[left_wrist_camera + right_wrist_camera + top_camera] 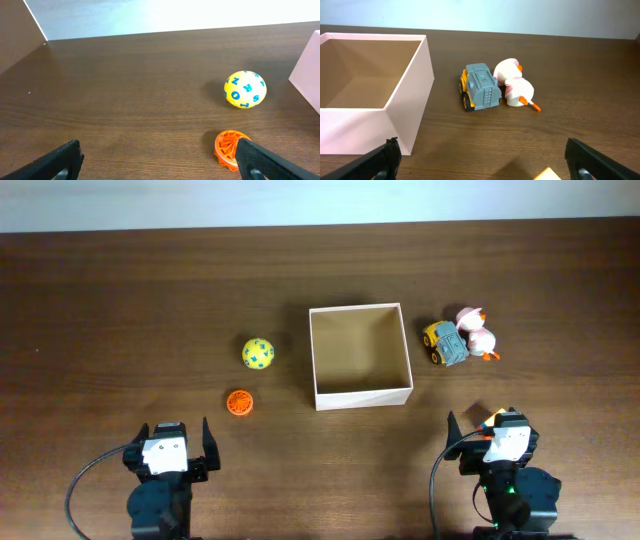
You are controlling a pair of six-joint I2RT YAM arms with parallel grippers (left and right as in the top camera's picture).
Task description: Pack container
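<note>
The container point(361, 396), a square shallow box with white walls and a tan inside, stands mid-table and holds nothing; it also shows in the right wrist view point(415, 80). A yellow ball with blue letters point(258, 353) and an orange wheel-like toy point(239, 403) lie left of it. A yellow-grey toy truck point(443, 343) and a white-pink duck toy point(476, 334) lie right of it. My left gripper point(178, 442) is open, near the front edge, to the left of the orange toy point(229, 148). My right gripper point(490, 432) is open, with a small orange-yellow piece point(547, 174) on the table near it.
The dark wooden table reaches a pale back edge point(320, 225). The yellow ball point(245, 89) sits beyond the orange toy in the left wrist view. The truck point(479, 93) and duck point(516, 85) lie side by side, touching.
</note>
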